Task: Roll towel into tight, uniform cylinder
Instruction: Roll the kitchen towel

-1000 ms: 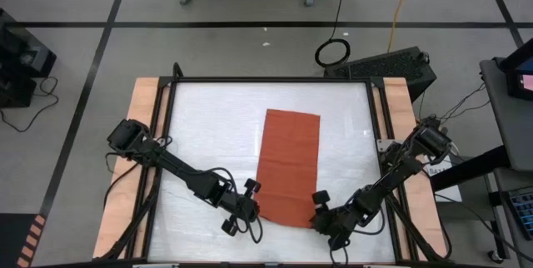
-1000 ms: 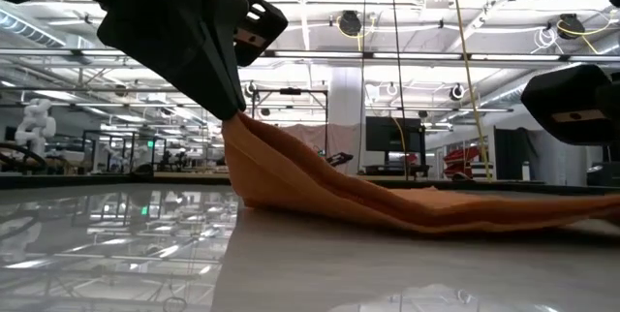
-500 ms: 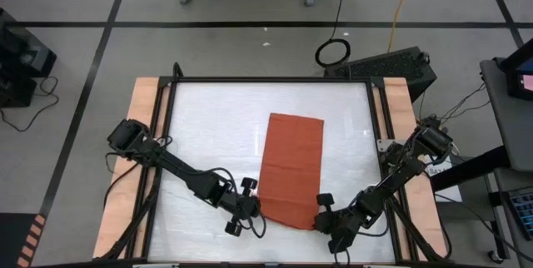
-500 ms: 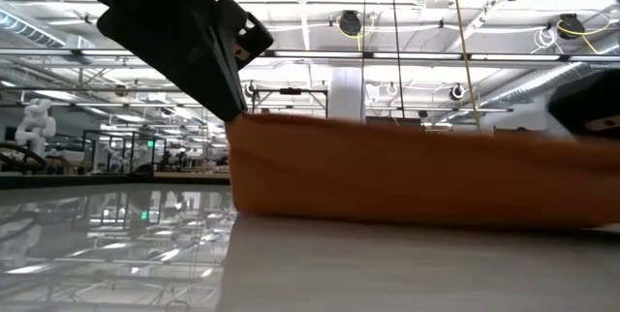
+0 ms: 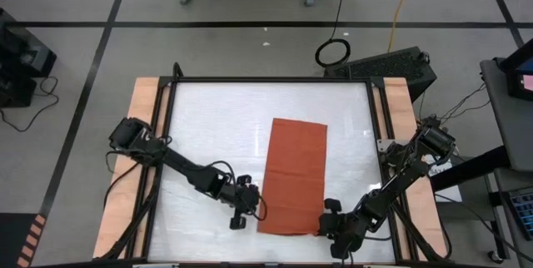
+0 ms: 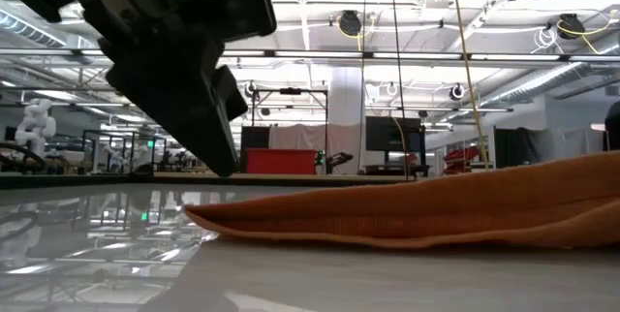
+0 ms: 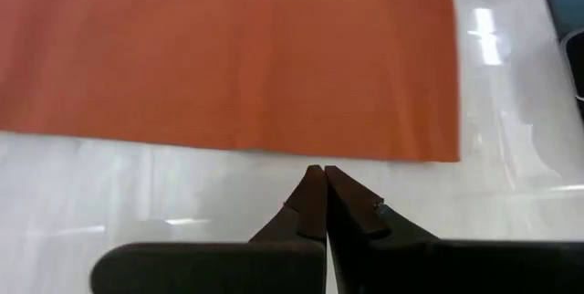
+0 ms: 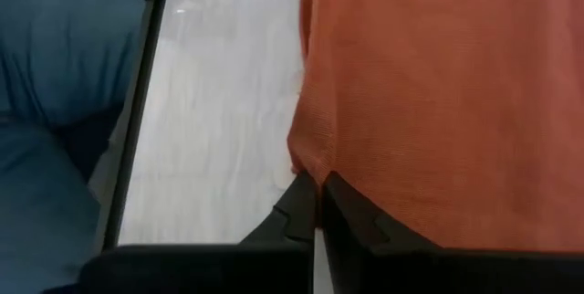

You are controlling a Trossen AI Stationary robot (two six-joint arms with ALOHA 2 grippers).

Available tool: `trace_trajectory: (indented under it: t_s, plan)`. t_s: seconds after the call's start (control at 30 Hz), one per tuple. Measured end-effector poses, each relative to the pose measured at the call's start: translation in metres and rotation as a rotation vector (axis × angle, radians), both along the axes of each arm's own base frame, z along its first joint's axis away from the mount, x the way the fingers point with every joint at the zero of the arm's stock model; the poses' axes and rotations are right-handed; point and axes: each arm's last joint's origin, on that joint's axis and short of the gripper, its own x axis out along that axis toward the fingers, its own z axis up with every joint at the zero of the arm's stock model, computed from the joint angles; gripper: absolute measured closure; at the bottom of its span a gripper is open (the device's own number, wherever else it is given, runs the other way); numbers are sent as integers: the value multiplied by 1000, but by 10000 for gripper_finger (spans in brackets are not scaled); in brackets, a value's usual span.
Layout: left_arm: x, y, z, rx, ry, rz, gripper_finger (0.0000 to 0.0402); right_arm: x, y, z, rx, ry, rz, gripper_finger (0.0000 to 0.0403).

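The rust-orange towel (image 5: 293,172) lies spread flat, its long sides running from near to far, right of the table's middle. It also shows in the low view (image 6: 407,220). My left gripper (image 5: 254,209) is shut. It stands just off the towel's near left corner, with a thin strip of bare table between its tips (image 7: 319,172) and the towel's edge (image 7: 274,143). In the low view it hangs a little above that corner (image 6: 194,217), which lies on the table. My right gripper (image 5: 325,225) is shut on the towel's near right corner. My right gripper pinches the towel's near right corner (image 8: 304,164) between its two fingers, right at the edge, where the cloth puckers. The fingers come low from the table's near right side. That end of the towel (image 6: 586,176) is raised a little; the rest lies on the table.
The black table frame (image 5: 266,79) and wooden side boards (image 5: 140,135) border the white top. Both grippers are close to the near edge. Bare tabletop (image 5: 208,135) lies left of and beyond the towel. Something blue (image 8: 55,102) shows past the table's edge.
My right gripper has gone toward the near edge and a little right, sliding the towel along with it. The towel's near edge was held up off the table. Its left corner has now dropped flat, out of my left gripper; the right corner stays pinched and raised.
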Motion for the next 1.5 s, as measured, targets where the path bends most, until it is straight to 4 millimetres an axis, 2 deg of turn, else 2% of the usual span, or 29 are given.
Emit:
trace_trajectory:
  t_s: [0.1, 0.27, 0.47, 0.57, 0.67, 0.8, 0.97, 1.5]
  plan:
    - [1, -1, 1, 11, -27, -59, 401, 0, 0, 0, 17, 5, -20, 401]
    - [-5, -29, 8, -11, -153, -304, 377, 0, 0, 1, 23, 5, -26, 401]
    - [-22, -56, 7, 240, -254, -393, 316, 1, 0, 1, 26, 1, -28, 401]
    - [-28, -66, 0, 375, -282, -412, 271, 1, 0, 1, 27, 0, -29, 401]
    - [-27, -69, -14, 407, -263, -433, 231, 1, 0, 1, 32, 2, -36, 401]
    - [-22, -71, -29, 418, -265, -416, 210, 1, 0, 1, 33, 1, -44, 401]
    - [-17, -74, -33, 438, -332, -408, 228, 3, -1, 2, 41, 2, -57, 401]
    - [-13, -72, -42, 488, -334, -415, 350, 6, -2, 3, 46, -11, -58, 401]
